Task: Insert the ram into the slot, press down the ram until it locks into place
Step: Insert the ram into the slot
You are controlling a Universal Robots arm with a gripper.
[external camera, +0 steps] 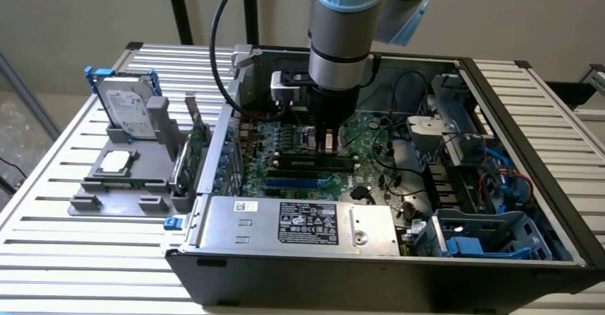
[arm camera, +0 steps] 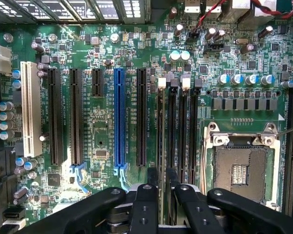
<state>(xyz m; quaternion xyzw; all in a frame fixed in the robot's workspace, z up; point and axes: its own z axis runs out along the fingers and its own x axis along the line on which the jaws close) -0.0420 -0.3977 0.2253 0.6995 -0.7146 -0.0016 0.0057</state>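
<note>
Green with a row of dark chips, the ram [external camera: 302, 162] stood on its long edge in the slot [arm camera: 160, 122], the outermost of four parallel black memory sockets beside the processor socket [arm camera: 239, 165]. The hand [external camera: 327, 145] came straight down on it from above, its fingers [arm camera: 144, 204] drawn narrow and slightly open at the ram's upper edge near the middle. On the slot's other side ran a black expansion socket, then the blue socket [arm camera: 119, 117], all on the motherboard [arm camera: 102, 126]. The board lay in an open black computer case [external camera: 378, 272], with the silver power supply [external camera: 302, 223] along its near wall. At the exterior view's left, a hard drive [external camera: 127, 106] rested in a grey holder [external camera: 123, 180] on the slatted metal surface [external camera: 57, 216].
</note>
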